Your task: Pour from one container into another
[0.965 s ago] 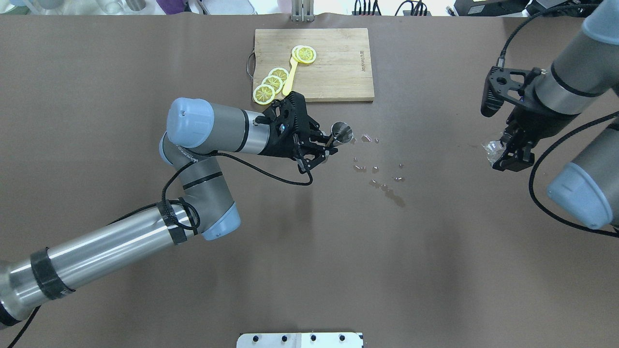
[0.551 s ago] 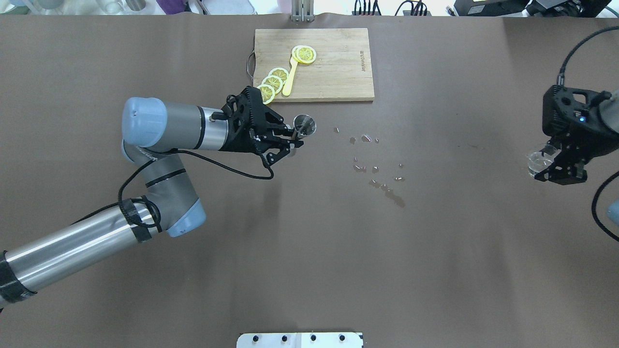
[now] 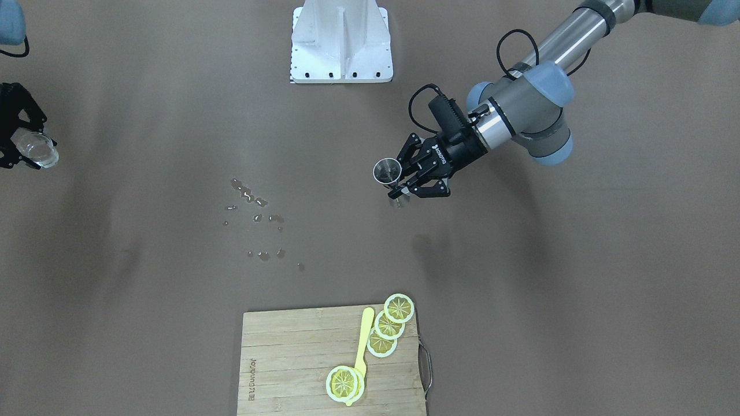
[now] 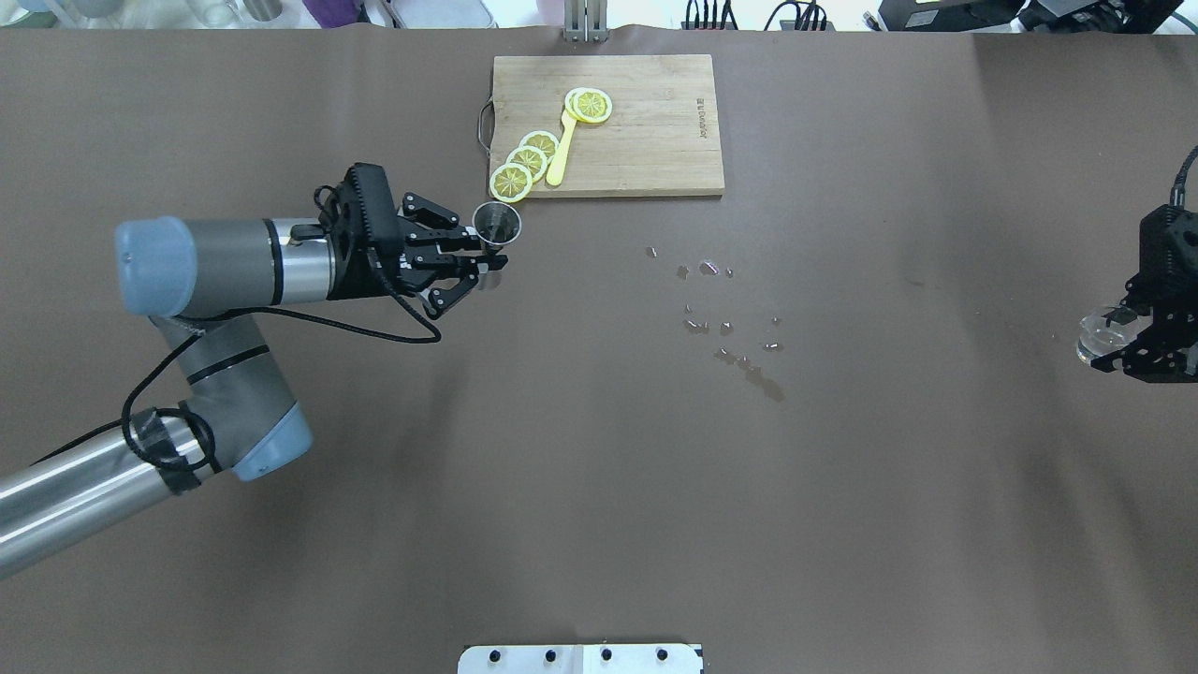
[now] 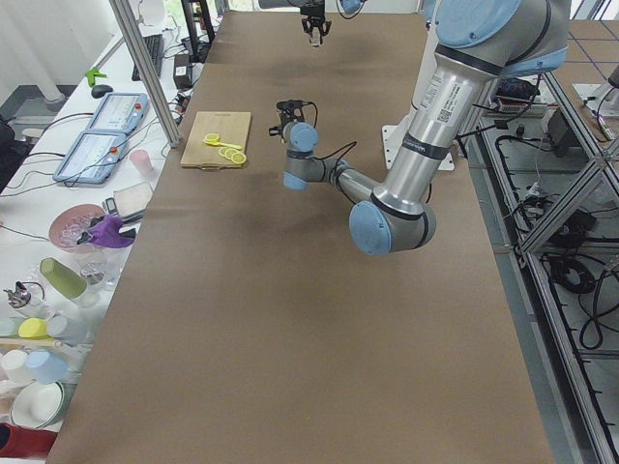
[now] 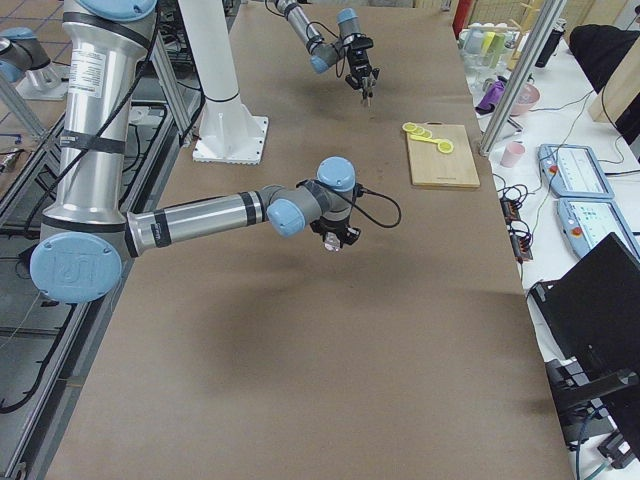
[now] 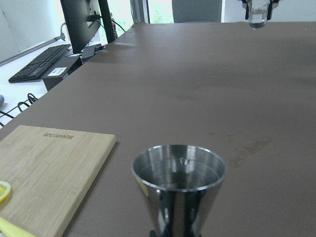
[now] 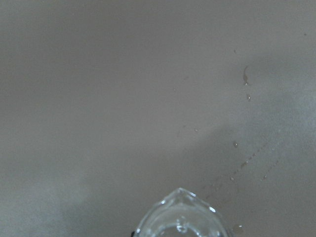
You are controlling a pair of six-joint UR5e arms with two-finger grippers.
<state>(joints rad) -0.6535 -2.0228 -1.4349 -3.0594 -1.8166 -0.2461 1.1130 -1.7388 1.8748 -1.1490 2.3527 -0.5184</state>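
The left hand [image 4: 484,260] clamps a shiny conical steel cup [image 4: 496,225] upright, while the right hand [image 4: 1116,346] grips a clear glass [image 4: 1093,335] over the matte brown worktop [image 4: 599,487].

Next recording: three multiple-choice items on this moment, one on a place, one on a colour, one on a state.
1. Where do the spilled droplets lie? A on a plate; B in a bowl; C on the table.
2. What colour is the spoon on the cutting board? A yellow; B red; C blue.
3. The left gripper is: A open, empty; B shut on the metal cup; C out of view.
C, drops dot the brown cover; A, plainly yellow overhead; B, it clamps the cup's waist.
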